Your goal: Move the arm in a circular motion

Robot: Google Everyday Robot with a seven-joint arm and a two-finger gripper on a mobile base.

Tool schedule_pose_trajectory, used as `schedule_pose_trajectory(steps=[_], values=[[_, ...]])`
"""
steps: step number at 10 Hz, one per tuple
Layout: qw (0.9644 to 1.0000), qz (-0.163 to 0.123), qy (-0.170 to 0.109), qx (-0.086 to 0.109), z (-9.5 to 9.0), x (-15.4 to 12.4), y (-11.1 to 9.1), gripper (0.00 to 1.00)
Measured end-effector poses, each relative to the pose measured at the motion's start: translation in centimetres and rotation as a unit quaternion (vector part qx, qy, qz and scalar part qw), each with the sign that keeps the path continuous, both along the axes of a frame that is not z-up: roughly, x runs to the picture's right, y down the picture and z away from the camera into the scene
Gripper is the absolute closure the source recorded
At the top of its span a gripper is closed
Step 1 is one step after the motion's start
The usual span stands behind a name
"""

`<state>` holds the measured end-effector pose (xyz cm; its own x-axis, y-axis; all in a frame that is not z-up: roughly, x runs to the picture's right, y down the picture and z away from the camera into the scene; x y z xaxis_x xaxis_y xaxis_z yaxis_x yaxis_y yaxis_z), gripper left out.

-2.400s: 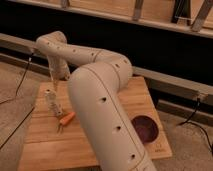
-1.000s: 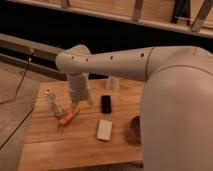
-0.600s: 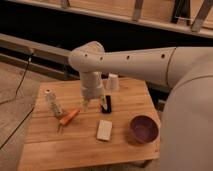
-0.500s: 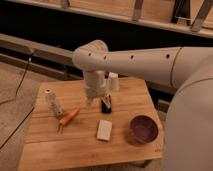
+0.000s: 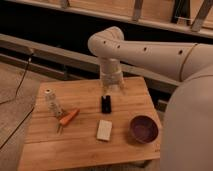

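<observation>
The cream-white arm (image 5: 150, 50) reaches in from the right, bends at a rounded joint at the top centre and drops down to the wooden table (image 5: 85, 150). The gripper (image 5: 112, 84) hangs at the arm's end over the far middle of the table, high up and behind a small black block (image 5: 105, 104). Nothing shows in its grasp.
On the table stand a pale bottle (image 5: 52, 101) at the left, an orange carrot (image 5: 68, 117) beside it, a white sponge-like block (image 5: 104, 130) in the middle and a purple bowl (image 5: 143, 128) at the right. A dark ledge runs behind. A cable (image 5: 22, 80) hangs at the left.
The arm's elbow and gripper have swept from the left part of the table to the right and toward the far edge. The things on the table have not moved.
</observation>
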<state>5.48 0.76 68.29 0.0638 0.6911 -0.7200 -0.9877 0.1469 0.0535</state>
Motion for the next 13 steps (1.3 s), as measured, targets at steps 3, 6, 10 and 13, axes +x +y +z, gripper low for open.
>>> schedule_pose_trajectory(steps=[3,6,10,13], values=[[0.9999,-0.007,0.007,0.006,3.2,1.3,-3.9,0.35],[0.9997,-0.021,-0.006,0.009,7.3,-0.3,-8.2,0.35],[0.9978,-0.042,-0.049,0.014,11.6,-5.9,-11.9,0.35],[0.9945,-0.060,-0.086,0.005,13.7,-11.0,-11.9,0.35]])
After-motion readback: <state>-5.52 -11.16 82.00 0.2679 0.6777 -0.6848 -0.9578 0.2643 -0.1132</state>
